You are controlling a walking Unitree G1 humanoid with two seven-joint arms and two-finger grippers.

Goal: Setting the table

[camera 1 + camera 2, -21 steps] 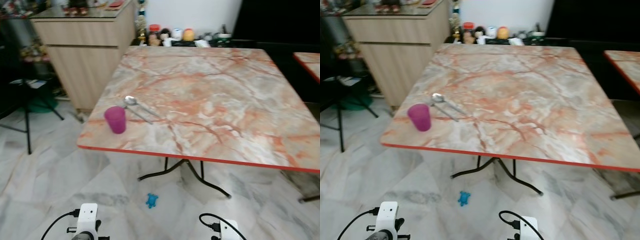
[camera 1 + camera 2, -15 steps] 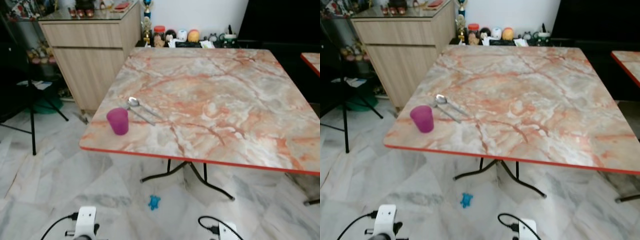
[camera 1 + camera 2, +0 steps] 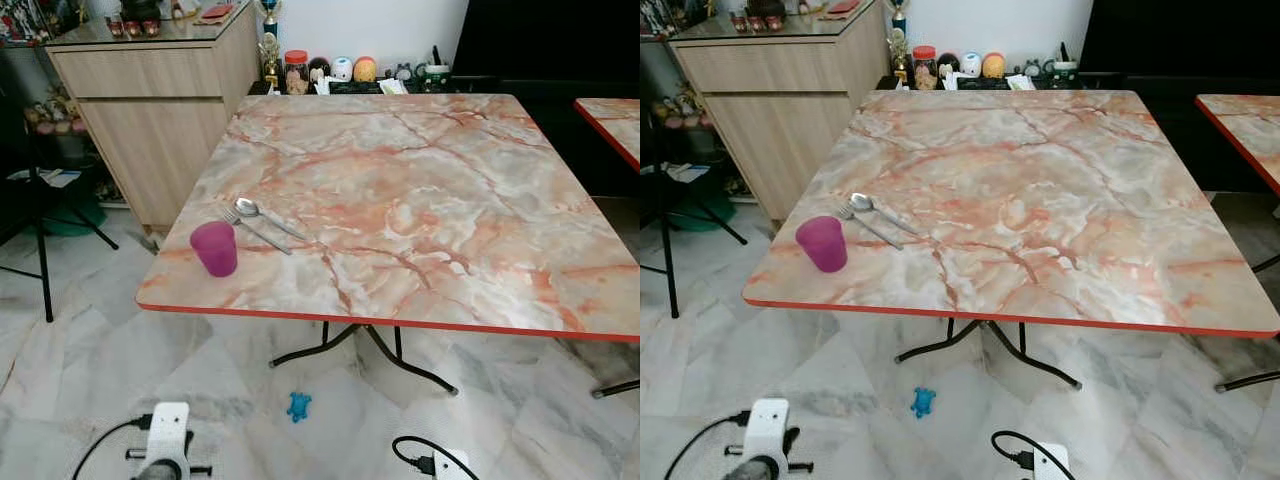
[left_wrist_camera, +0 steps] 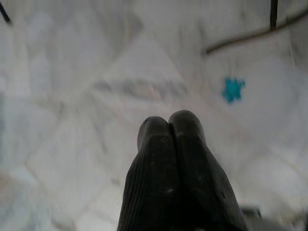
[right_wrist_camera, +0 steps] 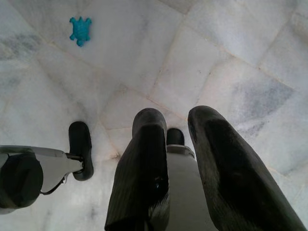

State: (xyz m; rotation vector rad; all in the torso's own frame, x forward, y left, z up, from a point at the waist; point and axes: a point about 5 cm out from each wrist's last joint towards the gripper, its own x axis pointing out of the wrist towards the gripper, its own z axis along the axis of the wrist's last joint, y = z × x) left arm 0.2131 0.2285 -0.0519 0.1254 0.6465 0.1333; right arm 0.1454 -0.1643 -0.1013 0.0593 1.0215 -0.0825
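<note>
Both arms hang low over the floor, since the robot stands back from the table; the left one is moving, the right one idle. The left gripper (image 4: 168, 126) has its fingers pressed together, empty; the right gripper (image 5: 179, 126) keeps a narrow gap, holding nothing. The wrist views catch the little blue toy (image 5: 80, 30) on the tiles up close. Further off, the head views show the pink cup (image 3: 214, 248) near the table's (image 3: 420, 200) front left corner, with the spoon (image 3: 262, 215) and fork (image 3: 250, 228) just behind it, laid ready.
</note>
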